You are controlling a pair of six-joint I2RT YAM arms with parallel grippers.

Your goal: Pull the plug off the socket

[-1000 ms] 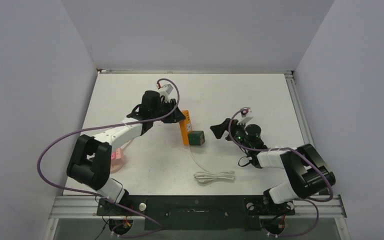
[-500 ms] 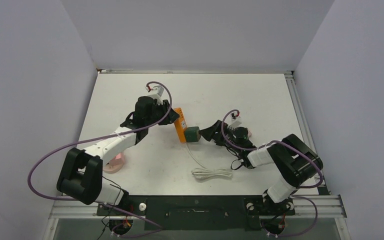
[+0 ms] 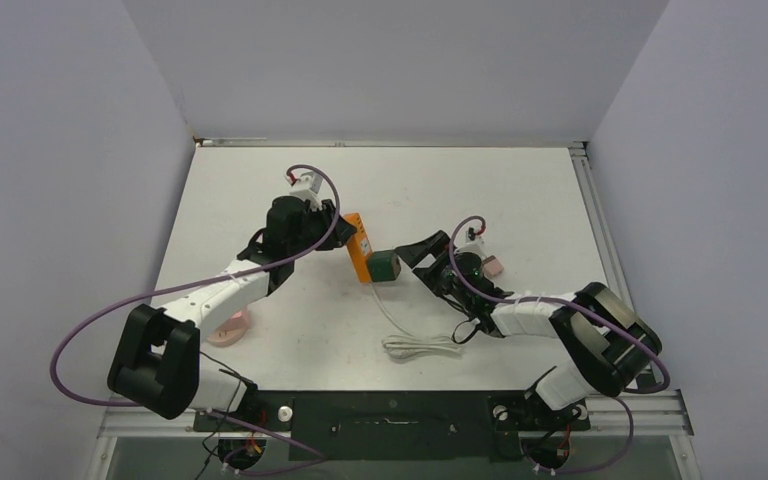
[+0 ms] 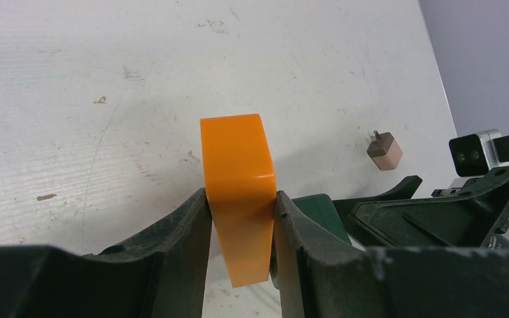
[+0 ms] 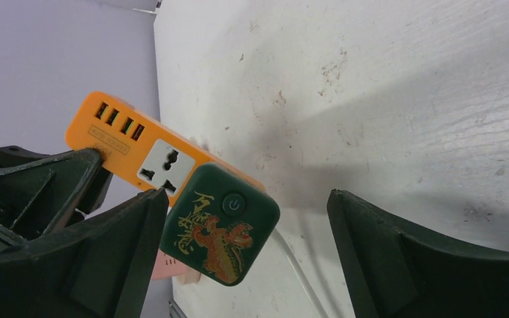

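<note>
Far left by my left arm there's some pink round thing [image 3: 226,326] lying on the table [image 3: 520,190], half hidden behind the arm, so I honestly can't say what it is. Next over, my left gripper [image 4: 240,205] is pinching the orange power strip [image 4: 235,159] across its narrow sides, a finger pressed flat on either face, near the end away from the plug. The strip has a row of USB ports and a universal outlet on the face my right wrist camera sees. The green plug [image 5: 220,225], a chunky square adapter with a gold dragon and a power button, is seated in the strip at the end nearest my right arm. My right gripper [image 5: 246,199] is spread wide around it: one finger touches the plug's edge, the other sits well apart. The white cable [image 3: 425,348] runs from the strip toward my bases and ends in a loose coil. Just past the right gripper sits a small pinkish charger cube [image 4: 384,149], on its own.
</note>
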